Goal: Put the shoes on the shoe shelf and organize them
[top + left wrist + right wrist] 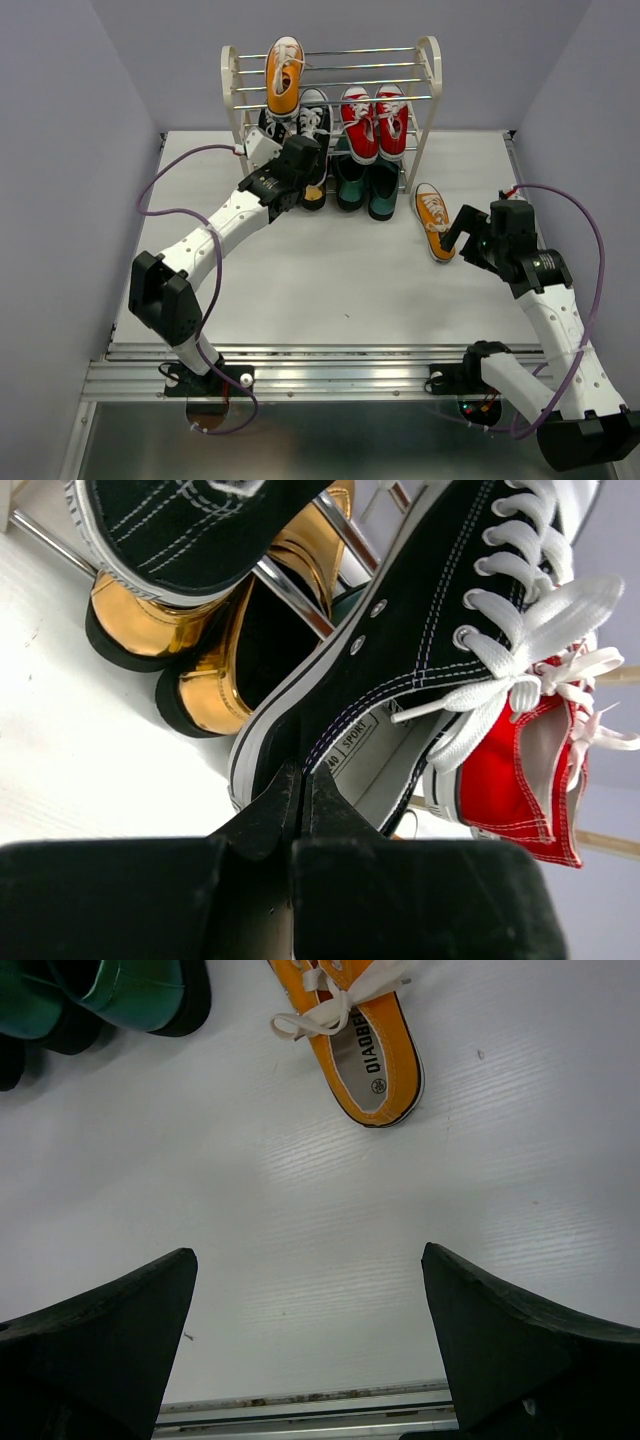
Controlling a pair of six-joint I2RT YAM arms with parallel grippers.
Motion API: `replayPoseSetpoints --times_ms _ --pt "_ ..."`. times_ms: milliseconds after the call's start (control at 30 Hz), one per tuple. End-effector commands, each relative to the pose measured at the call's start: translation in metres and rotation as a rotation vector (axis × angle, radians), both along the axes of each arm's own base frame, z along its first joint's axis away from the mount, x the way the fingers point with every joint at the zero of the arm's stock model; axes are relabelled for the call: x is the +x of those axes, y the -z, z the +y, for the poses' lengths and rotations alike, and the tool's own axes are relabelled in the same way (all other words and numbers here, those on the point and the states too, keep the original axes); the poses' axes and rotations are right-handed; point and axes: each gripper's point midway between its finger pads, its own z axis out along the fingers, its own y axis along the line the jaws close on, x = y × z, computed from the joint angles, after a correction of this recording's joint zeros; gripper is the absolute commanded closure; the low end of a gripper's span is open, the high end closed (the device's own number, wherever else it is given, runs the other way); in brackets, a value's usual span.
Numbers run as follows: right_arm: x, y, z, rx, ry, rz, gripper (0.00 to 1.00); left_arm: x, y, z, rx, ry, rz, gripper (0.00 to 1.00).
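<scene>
The cream shoe shelf (pixel 431 66) stands at the back. One orange sneaker (pixel 283 76) lies on its top tier, and two red sneakers (pixel 373 122) on a middle tier. My left gripper (pixel 300 160) is shut on the heel wall of a black sneaker (pixel 430 630) and holds it at the middle tier, beside the red pair (pixel 520 770). The other black sneaker (pixel 180 530) rests on the rods to its left. The second orange sneaker (pixel 434 220) lies on the table right of the shelf and shows in the right wrist view (pixel 365 1050). My right gripper (pixel 462 230) is open and empty just near of it.
A glossy dark green pair (pixel 366 184) stands on the table under the red pair and shows in the right wrist view (pixel 120 995). A glossy gold pair (pixel 200 670) stands under the black sneakers. The table's near metal edge (pixel 300 1405) is close behind my right fingers.
</scene>
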Motion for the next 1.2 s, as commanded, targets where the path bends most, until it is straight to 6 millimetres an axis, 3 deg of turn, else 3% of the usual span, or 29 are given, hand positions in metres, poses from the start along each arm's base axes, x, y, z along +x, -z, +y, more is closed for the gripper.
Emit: replayPoseSetpoints --times_ms 0,233,333,533,733,1000,1067,1133,1167 --pt "0.007 -0.008 0.002 0.010 -0.005 -0.044 0.00 0.004 -0.052 0.003 -0.117 -0.049 -0.151 1.00" --pt "0.008 -0.009 0.002 0.013 -0.007 -0.045 0.00 0.005 -0.054 0.007 -0.109 -0.066 -0.168 1.00" --pt "0.008 -0.013 0.002 0.012 -0.004 -0.052 0.00 0.011 -0.067 0.007 -0.103 -0.074 -0.199 1.00" --pt "0.004 -0.015 -0.001 0.001 0.007 -0.052 0.00 0.029 -0.074 0.003 -0.100 -0.059 -0.200 1.00" --pt "0.002 -0.015 -0.002 -0.002 0.008 -0.053 0.00 0.043 -0.069 -0.001 -0.105 -0.022 -0.201 1.00" --pt "0.001 -0.016 -0.003 -0.004 0.010 -0.052 0.00 0.054 -0.063 0.010 -0.087 -0.035 -0.189 1.00" --pt "0.000 -0.015 -0.004 -0.009 0.011 -0.048 0.00 0.059 -0.063 0.008 -0.086 0.004 -0.187 0.91" --pt "0.000 -0.014 -0.003 -0.008 0.010 -0.046 0.00 0.061 -0.066 0.001 -0.077 0.062 -0.184 0.68" --pt "0.000 -0.015 -0.003 -0.006 0.007 -0.046 0.00 0.062 -0.066 0.000 -0.066 0.067 -0.185 0.68"
